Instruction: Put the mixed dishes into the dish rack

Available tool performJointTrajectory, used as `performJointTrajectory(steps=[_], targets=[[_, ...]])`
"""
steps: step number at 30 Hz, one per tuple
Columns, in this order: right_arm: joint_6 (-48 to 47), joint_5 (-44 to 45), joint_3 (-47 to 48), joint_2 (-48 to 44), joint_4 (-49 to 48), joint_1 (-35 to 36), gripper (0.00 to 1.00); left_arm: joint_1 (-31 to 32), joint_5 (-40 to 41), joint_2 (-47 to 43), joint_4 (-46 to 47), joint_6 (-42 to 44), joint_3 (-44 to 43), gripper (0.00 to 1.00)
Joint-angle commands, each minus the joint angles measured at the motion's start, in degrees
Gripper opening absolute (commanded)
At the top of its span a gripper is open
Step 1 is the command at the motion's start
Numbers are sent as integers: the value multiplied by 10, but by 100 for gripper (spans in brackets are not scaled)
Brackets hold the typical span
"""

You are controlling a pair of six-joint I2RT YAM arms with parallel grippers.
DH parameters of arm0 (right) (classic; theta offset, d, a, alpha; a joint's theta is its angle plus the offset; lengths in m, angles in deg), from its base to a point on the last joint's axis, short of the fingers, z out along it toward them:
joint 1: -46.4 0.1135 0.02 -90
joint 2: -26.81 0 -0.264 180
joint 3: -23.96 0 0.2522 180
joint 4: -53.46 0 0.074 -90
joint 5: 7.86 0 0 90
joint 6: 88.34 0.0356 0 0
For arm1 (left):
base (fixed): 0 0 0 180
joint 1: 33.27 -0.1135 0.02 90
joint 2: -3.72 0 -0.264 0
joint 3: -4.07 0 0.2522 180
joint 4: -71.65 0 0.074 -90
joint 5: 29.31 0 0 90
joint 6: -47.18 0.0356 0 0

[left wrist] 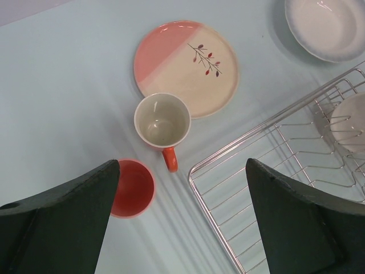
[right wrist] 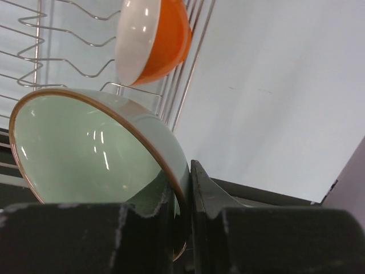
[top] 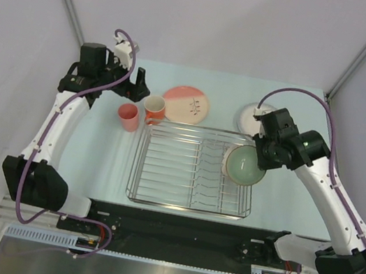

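My right gripper [top: 262,156] is shut on the rim of the pale green bowl [top: 244,166], holding it tilted over the right end of the dish rack [top: 163,169]. In the right wrist view the fingers [right wrist: 208,200] pinch the bowl's rim [right wrist: 85,148]; the orange bowl [right wrist: 157,40] stands on edge among the rack's tines just beyond. My left gripper [top: 136,90] is open and empty above the table. Below it are the pink tumbler [left wrist: 134,188], the orange mug [left wrist: 162,121] and the pink-and-cream plate [left wrist: 185,68]. The white shallow plate [left wrist: 328,25] lies behind the rack.
The rack's left part [left wrist: 274,171] holds no dishes. The tumbler [top: 128,117], mug [top: 154,109] and plate [top: 187,104] sit close together off the rack's far left corner. The white plate [top: 251,113] is partly hidden by my right arm. Grey walls enclose the table.
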Motion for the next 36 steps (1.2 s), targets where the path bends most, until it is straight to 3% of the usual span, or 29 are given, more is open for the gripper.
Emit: performJointTrajectory(steps=[1, 5, 10, 17, 22, 30, 36], targets=[[-4, 34, 4, -16, -19, 1, 0, -2, 6, -8, 4, -12, 0, 98], [-2, 49, 4, -4, -18, 3, 0, -2, 13, -12, 6, -11, 3, 98], [-18, 134, 10, 35, -16, 33, 0, -3, 25, -14, 0, 1, 6, 98], [-30, 138, 17, 66, -13, 55, 0, 0, 13, 9, 21, -12, 11, 98], [-28, 154, 17, 113, -13, 62, 0, 55, -3, 54, 30, -16, -52, 95], [-28, 154, 18, 149, -12, 66, 0, 143, -40, 198, 22, 1, -187, 95], [-25, 157, 22, 163, -8, 81, 0, 165, -64, 235, 10, 32, -193, 93]])
